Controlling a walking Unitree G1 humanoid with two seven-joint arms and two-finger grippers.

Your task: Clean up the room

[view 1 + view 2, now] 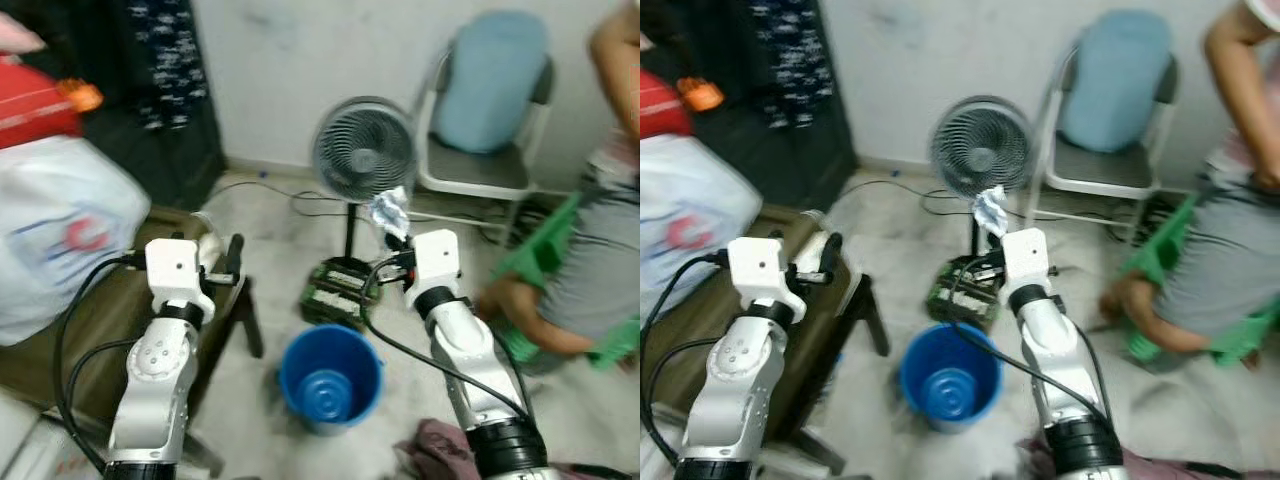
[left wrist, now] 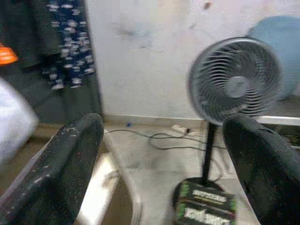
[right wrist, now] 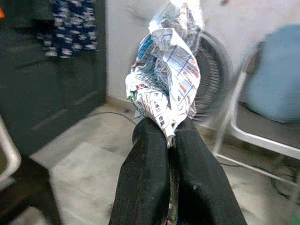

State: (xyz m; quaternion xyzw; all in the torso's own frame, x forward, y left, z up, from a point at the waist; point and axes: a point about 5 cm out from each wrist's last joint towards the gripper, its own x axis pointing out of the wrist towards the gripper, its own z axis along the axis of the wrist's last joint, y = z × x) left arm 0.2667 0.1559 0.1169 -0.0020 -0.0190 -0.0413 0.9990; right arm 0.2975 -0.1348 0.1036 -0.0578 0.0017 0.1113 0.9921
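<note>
Fingers of the right gripper [image 3: 168, 140] pinch a crumpled printed wrapper [image 3: 164, 79] at frame centre, lifted above the blue bucket [image 1: 330, 378], seemingly for disposal; the left gripper [image 2: 164, 164] hovers spread, empty.

— Classification of premises?

— Domestic. A lived-in room of a home, in some disorder.

— Grounds?

— Household goods throughout: a pedestal fan [image 1: 365, 150] standing on a pale stone-look floor [image 1: 280, 225], its cable trailing along a scuffed white wall [image 1: 290, 60]; a metal-framed chair [image 1: 480, 170] carrying a blue cushion [image 1: 495, 80]; a blue plastic bucket [image 1: 330, 378] on the floor.

— Anything further?

— Patterned dark clothing [image 1: 170, 60] hanging at the left, a large white bag [image 1: 60, 235] and red item [image 1: 35, 100] piled on a low brown table [image 1: 60, 350]. A person [image 1: 590, 260] crouches at the right by a green plastic stool [image 1: 545, 250]. No commercial or industrial fittings noted.
</note>
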